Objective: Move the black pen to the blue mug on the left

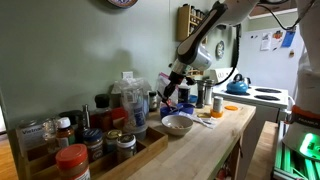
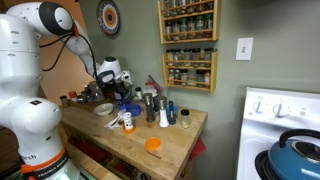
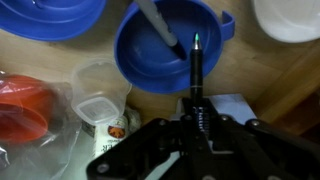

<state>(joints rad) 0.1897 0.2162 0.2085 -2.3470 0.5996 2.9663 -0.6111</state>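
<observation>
Desk [image 1: 215,140]: a long wooden top, crowded with jars and bottles at one end in both exterior views; a white stove [image 2: 280,110] stands beside its far end, with a blue kettle [image 2: 298,155] on the hob.

Arm [image 1: 205,35]: white, reaching down from above to the cluttered stretch of the desk; two wooden spice racks [image 2: 190,45] hang on the green wall behind.

White bowl [image 1: 178,124]: upright on the desk, just beside the spot the arm reaches; an orange lid [image 2: 153,145] lies flat near the front edge, well apart from the clutter.

Blue mug [image 3: 165,45]: seen from above in the wrist view, upright, handle at its right; a grey stick [image 3: 158,25] leans inside it; a second blue dish [image 3: 50,15] sits beside it at the upper left, and a clear cup [image 3: 100,100] with a lid stands near its lower left.

Gripper [image 3: 196,125]: fingers pressed together on the black pen [image 3: 196,75], pinching its rear part.

Black pen: held clear of the desk, its green tip over the mug's opening, close to the right-hand rim; whether the tip is below the rim cannot be told.
</observation>
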